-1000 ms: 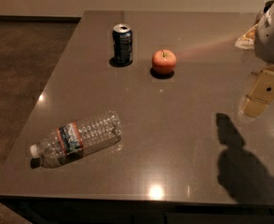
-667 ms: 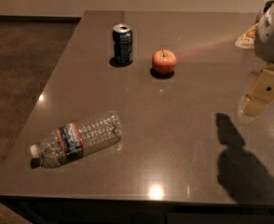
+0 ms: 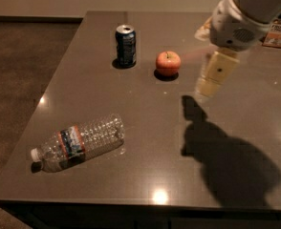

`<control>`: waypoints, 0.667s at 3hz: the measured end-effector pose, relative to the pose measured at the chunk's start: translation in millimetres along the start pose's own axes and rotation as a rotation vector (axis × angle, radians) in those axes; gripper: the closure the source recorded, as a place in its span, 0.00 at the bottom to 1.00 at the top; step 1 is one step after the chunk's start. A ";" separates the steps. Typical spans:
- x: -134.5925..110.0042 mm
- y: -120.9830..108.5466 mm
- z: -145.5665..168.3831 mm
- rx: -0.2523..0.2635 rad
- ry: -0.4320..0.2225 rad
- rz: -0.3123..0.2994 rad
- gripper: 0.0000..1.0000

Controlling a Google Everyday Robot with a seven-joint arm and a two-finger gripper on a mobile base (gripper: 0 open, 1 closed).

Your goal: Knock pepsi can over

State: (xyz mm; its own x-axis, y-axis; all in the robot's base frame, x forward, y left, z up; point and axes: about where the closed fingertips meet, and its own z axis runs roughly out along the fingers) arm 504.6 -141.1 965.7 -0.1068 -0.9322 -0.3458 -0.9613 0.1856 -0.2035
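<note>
1. Dark blue pepsi can stands upright on the tabletop, left of the apple.
2. Approach — gripper hovers right of the apple; it is wide open. Next, I'd say: reach past the apple and shove the can sideways.

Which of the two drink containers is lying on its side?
The clear plastic water bottle, nearest the camera, lies on its side. The pepsi can stands upright, left of the apple. The end effector hangs right of the apple.
</note>
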 end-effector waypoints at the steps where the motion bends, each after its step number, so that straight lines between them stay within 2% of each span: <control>1: -38.2 -21.9 20.7 -0.037 -0.092 -0.016 0.00; 2: -77.7 -53.7 48.6 -0.053 -0.143 0.004 0.00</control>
State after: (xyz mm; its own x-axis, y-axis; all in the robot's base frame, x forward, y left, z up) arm 576.8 -63.5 959.0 -0.0767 -0.8770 -0.4744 -0.9735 0.1686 -0.1543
